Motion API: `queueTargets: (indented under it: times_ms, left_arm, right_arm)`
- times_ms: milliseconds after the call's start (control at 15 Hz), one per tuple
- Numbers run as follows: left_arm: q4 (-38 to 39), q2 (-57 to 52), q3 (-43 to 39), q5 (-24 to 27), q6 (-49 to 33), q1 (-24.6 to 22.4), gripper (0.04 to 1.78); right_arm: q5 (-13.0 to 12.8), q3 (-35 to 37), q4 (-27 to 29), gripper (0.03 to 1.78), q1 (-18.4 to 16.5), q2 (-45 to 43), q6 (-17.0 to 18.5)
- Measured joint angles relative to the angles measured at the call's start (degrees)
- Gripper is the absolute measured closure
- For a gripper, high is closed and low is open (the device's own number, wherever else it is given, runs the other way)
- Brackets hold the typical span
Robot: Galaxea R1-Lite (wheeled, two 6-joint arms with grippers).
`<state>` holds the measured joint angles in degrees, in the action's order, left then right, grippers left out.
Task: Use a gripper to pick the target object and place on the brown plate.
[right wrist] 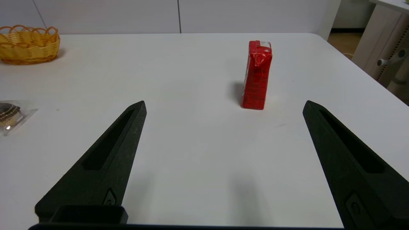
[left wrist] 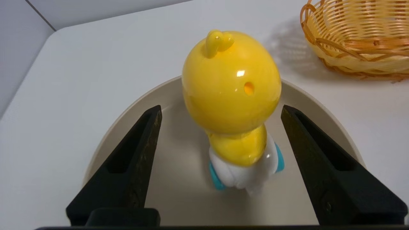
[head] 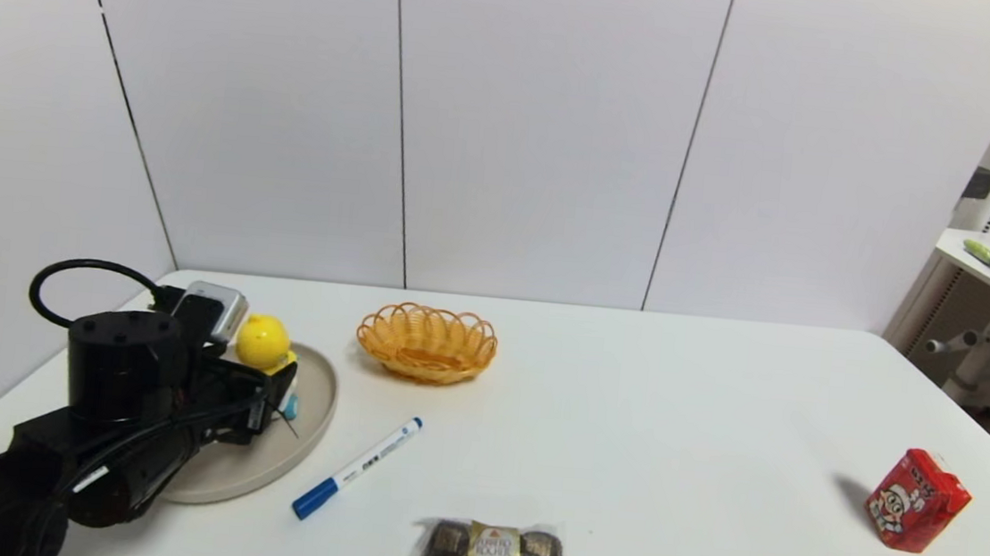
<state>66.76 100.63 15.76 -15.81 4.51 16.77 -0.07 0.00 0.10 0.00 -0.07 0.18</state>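
Observation:
The yellow duck toy (head: 263, 343) with white lower body and blue wheels stands upright on the beige-tan plate (head: 307, 423) at the table's left. My left gripper (head: 270, 394) is over the plate, open, with one finger on each side of the duck and a gap between each finger and the toy. In the left wrist view the duck (left wrist: 231, 95) stands between the black fingers (left wrist: 140, 150) of the left gripper (left wrist: 220, 108), on the plate (left wrist: 179, 191). My right gripper (right wrist: 224, 103) is open and empty above bare table; it is out of the head view.
An orange woven basket (head: 427, 342) sits behind and right of the plate. A blue-capped marker (head: 357, 468) lies just right of the plate. A chocolate pack (head: 492, 551) lies at the front centre. A red carton (head: 916, 500) stands far right (right wrist: 256, 75).

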Motion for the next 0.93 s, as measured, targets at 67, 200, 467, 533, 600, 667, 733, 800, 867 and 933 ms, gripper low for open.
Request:
queueTargets:
  times_ms: [67,200,467,533,600,667,733,800,867,933]
  left_arm:
    - [-3.6,-3.5,-0.4,0.0,1.2,0.0,0.41]
    - [-12.8,-11.5,-0.9,0.2,2.6,0.0,0.34]
    - [-35.1,-30.6,-2.1,3.2,3.1,-0.3,0.26]
    - [-40.0,-35.5,-2.7,4.4,3.0,-0.9,0.24]
    - [-43.4,-39.9,-3.4,5.3,3.0,-1.7,0.22]
    - [-45.6,-44.1,-4.4,5.9,3.0,-3.0,0.21]
    - [-46.8,-48.5,-5.7,6.3,3.1,-4.5,0.20]
    - [-47.2,-52.5,-7.1,6.6,3.1,-6.0,0.19]
    - [-47.5,-56.4,-8.7,6.8,3.1,-7.4,0.18]
    - [-47.7,-60.6,-10.4,6.9,3.0,-8.7,0.17]
  right_arm:
    - [0.0,0.0,0.0,0.12,0.0,0.0,0.0]
    - [0.0,0.0,0.0,0.12,0.0,0.0,0.0]
    - [0.0,0.0,0.0,0.12,0.0,0.0,0.0]
    - [0.0,0.0,0.0,0.12,0.0,0.0,0.0]
    - [0.0,0.0,0.0,0.12,0.0,0.0,0.0]
    - [0.0,0.0,0.0,0.12,0.0,0.0,0.0]
    - [0.0,0.0,0.0,0.12,0.0,0.0,0.0]
    - [0.0,0.0,0.0,0.12,0.0,0.0,0.0]
    - [0.0,0.0,0.0,0.12,0.0,0.0,0.0]
    - [0.0,0.0,0.0,0.12,0.0,0.0,0.0]
